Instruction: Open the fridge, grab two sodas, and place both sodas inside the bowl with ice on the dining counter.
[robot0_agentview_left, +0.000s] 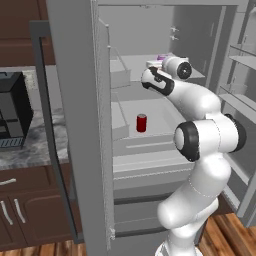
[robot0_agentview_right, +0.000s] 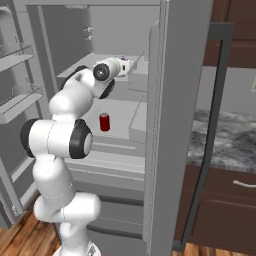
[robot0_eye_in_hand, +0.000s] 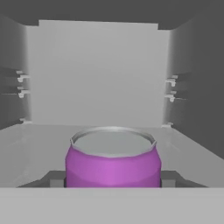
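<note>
Tall grey French-door fridge (robot0_agentview_left: 75, 125) stands wide open, both doors swung out at the left and right edges of the base views, no doubt to give the white arm room to reach the shelves. Reaching deep onto an upper shelf: gripper (robot0_eye_in_hand: 113, 177), seen in the hand view with the small purple cylindrical can with the pale top (robot0_eye_in_hand: 113, 164) sitting low and centred in the frame, upright on the pale shelf floor. Two small dark finger tips (robot0_eye_in_hand: 56, 178) flank the can at lower left and lower right, just beside or touching its wall; jaws spread to roughly the can's width, apparently bracketing it for a side grasp, but cannot tell whether pressed on or just short of contact. Only a sliver of purple (robot0_agentview_left: 162, 57) peeks past the wrist in the upper middle of the left base view, and likewise in the upper middle of the right base view (robot0_agentview_right: 123, 58). Small red cylindrical can with the grey top (robot0_agentview_left: 141, 122) waits upright on a lower shelf, centre of the left base view, well apart from the hand. Probably purple first because it sits higher and nearer the arm's line.
</note>
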